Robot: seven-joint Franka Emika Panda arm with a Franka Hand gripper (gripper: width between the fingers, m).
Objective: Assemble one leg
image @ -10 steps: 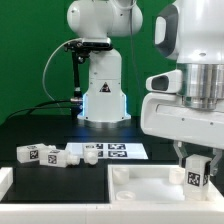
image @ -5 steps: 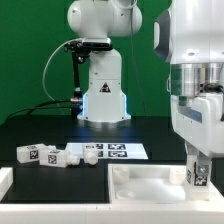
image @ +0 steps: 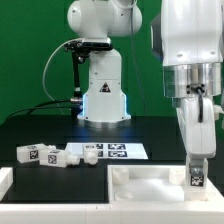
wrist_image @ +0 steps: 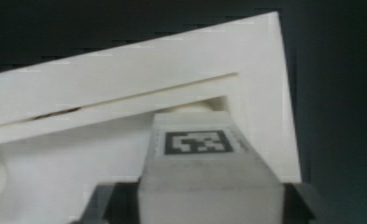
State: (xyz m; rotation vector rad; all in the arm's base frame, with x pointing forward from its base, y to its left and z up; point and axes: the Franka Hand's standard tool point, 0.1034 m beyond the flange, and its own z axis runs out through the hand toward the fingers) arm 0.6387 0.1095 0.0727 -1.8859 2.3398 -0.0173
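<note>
My gripper [image: 197,172] is shut on a white leg [image: 196,176] with a black-and-white tag, holding it upright over the right end of the large white rimmed panel [image: 140,185]. In the wrist view the leg [wrist_image: 201,160] sits between my two dark fingers [wrist_image: 112,203], its tag facing the camera, above a corner of the panel [wrist_image: 144,90]. Other loose white legs [image: 38,153] with tags lie on the black table at the exterior view's left.
The marker board [image: 108,151] lies flat on the table behind the panel. A second robot base [image: 103,90] stands at the back centre before a green backdrop. A white block [image: 4,182] sits at the exterior view's lower left edge.
My gripper has turned about its vertical axis with the leg in it; the leg stays over the panel's right end.
</note>
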